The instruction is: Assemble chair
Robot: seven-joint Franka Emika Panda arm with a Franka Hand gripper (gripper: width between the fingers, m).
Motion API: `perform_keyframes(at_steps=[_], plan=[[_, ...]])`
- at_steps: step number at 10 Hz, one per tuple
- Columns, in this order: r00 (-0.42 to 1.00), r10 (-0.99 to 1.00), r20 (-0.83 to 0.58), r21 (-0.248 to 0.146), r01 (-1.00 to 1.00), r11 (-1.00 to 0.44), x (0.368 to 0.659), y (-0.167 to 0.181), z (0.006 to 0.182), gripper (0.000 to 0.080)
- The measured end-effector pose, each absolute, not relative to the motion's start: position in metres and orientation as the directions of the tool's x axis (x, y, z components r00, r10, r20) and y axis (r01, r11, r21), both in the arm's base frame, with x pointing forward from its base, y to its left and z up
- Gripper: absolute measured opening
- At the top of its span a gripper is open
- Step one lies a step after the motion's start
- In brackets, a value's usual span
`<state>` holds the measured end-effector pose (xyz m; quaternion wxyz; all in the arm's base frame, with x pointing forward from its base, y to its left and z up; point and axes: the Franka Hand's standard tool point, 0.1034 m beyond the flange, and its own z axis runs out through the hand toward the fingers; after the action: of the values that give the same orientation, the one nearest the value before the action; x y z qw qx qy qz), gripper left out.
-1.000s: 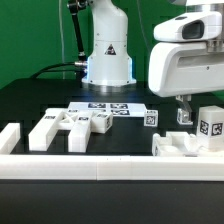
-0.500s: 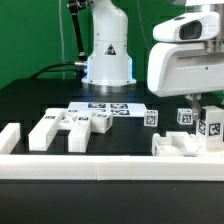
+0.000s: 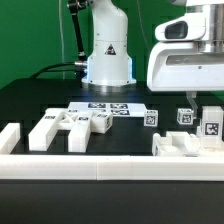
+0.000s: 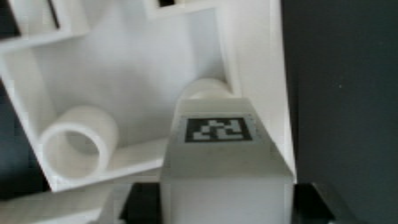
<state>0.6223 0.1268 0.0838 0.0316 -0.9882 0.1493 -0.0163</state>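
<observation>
At the exterior view's right, my gripper (image 3: pixel 200 108) hangs low over a white chair part (image 3: pixel 180 146) that lies on the black table. A white tagged bar (image 3: pixel 211 125) stands in the jaws. In the wrist view this bar (image 4: pixel 221 150), with a square tag on its face, fills the gap between my gripper's (image 4: pixel 226 205) dark fingers (image 4: pixel 157 205), which press on both its sides. Behind the bar lies a white framed slab (image 4: pixel 71 90) with a round socket. The gripper is shut on the bar.
Loose white chair parts (image 3: pixel 55 128) (image 3: pixel 100 121) lie at the exterior view's left and middle, with a small tagged cube (image 3: pixel 150 118) beside them. The marker board (image 3: pixel 108 108) lies before the robot base (image 3: pixel 108 55). A white border rail (image 3: pixel 100 166) runs along the front.
The jaws have come together on the tagged bar. A tagged face already showed there a second ago.
</observation>
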Motion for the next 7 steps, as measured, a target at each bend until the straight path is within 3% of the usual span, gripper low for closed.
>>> perform_keyframes(at_steps=[3, 7], plan=[[0.782, -0.623, -0.005, -0.087, -0.621, -0.779, 0.6213, 0.1250, 0.0815, 0.0291], [0.534, -0.844, -0.058, -0.103, -0.844, -0.527, 0.6238, 0.1224, 0.0810, 0.0291]])
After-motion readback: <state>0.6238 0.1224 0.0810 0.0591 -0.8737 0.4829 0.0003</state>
